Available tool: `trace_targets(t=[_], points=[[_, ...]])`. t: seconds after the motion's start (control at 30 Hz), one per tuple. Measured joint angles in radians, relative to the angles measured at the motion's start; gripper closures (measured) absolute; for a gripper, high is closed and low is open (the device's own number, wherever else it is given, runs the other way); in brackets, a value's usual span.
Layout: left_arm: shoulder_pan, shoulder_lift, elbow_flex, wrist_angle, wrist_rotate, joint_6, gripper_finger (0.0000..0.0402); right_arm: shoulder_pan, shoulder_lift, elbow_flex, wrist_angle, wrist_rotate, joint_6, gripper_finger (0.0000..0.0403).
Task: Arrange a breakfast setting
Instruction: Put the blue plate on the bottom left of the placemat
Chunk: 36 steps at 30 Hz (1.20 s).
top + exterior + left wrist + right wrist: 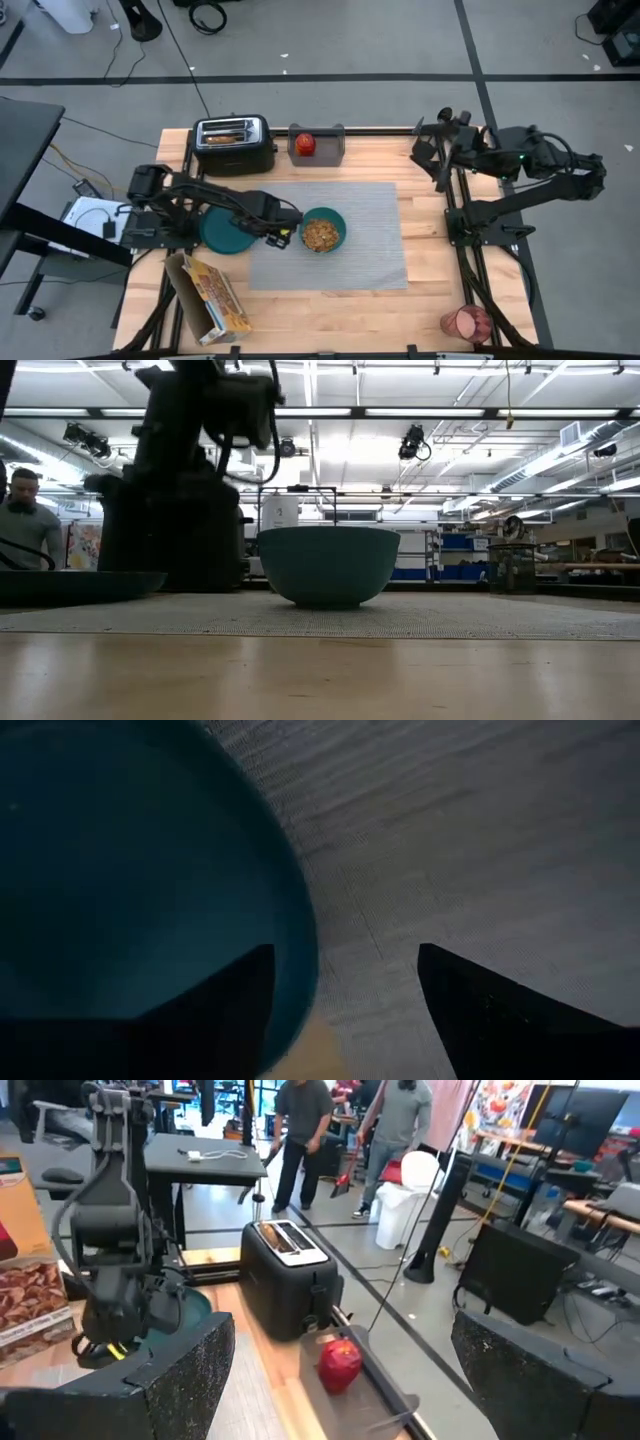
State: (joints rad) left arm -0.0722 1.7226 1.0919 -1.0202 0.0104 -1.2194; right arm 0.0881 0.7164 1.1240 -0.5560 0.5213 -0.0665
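Observation:
The grey ribbed placemat [340, 240] lies mid-table. The teal bowl [323, 231], filled with cereal, stands at about its middle. The teal plate [225, 231] rests on the table with its right rim overlapping the placemat's left edge. My left gripper [282, 233] is open, low over that rim [305, 940], with one finger over the plate's inside and one over the placemat [480, 840]. Toast [226, 134] stands in the toaster [235, 145]. The red fruit [305, 144] lies on the grey tray [322, 146]. The red cup [467, 322] lies near right. My right gripper [430, 152] is open at the far right. The spoon is out of view.
A cereal box [210, 297] lies open at the near left, beside the plate. The toaster and the tray stand along the far edge. People stand in the room beyond the table [300, 1130]. Bare wood shows right of the placemat [430, 260].

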Motion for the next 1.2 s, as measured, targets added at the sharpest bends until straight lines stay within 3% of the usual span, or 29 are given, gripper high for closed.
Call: trace_targets(t=[0.43,0.77,1.2], points=[[0.011,-0.014,-0.152,0.105,0.009,-0.026,0.0272,0.000,-0.002,0.000,-0.040,-0.002,0.019,0.0028],[-0.064,-0.019,-0.151,0.105,-0.041,0.020,0.0380,0.000,-0.002,0.000,-0.039,0.017,0.011,0.0028],[-0.239,-0.114,0.109,-0.128,-0.139,0.299,0.0387,0.000,-0.004,0.000,-0.045,0.114,-0.034,0.0028]])
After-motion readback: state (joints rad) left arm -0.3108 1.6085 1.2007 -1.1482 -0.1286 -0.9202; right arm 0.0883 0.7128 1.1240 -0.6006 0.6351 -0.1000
